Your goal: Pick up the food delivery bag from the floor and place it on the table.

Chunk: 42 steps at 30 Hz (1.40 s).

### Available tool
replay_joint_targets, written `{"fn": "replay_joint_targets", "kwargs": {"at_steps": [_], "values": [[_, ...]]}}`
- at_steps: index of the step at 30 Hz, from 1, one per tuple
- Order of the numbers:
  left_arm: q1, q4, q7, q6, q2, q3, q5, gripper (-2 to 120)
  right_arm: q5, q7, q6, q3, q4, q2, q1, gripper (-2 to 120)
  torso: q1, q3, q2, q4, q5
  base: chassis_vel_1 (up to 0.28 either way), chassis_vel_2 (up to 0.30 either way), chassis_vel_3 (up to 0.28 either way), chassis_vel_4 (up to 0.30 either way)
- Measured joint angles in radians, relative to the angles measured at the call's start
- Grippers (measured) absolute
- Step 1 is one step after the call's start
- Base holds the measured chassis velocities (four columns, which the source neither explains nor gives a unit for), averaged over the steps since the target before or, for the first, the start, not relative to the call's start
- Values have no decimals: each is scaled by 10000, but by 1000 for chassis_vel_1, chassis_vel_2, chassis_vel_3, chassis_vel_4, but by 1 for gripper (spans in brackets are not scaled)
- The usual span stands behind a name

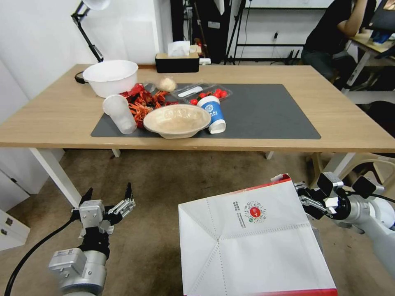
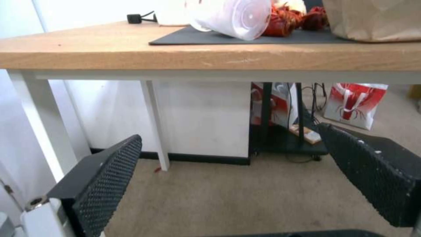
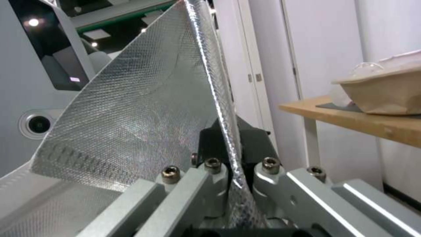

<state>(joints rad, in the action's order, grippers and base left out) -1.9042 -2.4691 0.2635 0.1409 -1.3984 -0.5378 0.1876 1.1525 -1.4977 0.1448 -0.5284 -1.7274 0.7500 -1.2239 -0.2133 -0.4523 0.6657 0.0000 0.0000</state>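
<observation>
Our right hand [image 1: 309, 202] pinches the foil-lined rim of the food delivery bag [image 1: 251, 242], which seems lifted off the floor [image 1: 164, 185], below the tabletop [image 1: 61, 115] edge at about five o'clock. Our left hand [image 1: 108, 197] hangs spread at seven o'clock. We judge the carry underway; next, raise the bag above the edge. Its red round logo's lettering is unreadable.

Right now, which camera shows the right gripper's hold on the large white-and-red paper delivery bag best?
Right wrist view: the right gripper pinches the bag's foil-lined edge. Head view shows the gripper at the bag's upper corner. Left wrist view looks under the table.
</observation>
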Motion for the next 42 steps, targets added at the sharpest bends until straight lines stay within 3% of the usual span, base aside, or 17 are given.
{"fn": "replay_joint_targets", "kwargs": {"at_steps": [42], "values": [[-26, -29, -24, 12, 57, -19, -24, 100, 20, 49, -29, 13, -40, 27, -10, 0, -743, -1063, 1803, 0, 0, 0, 0, 0, 0]]}}
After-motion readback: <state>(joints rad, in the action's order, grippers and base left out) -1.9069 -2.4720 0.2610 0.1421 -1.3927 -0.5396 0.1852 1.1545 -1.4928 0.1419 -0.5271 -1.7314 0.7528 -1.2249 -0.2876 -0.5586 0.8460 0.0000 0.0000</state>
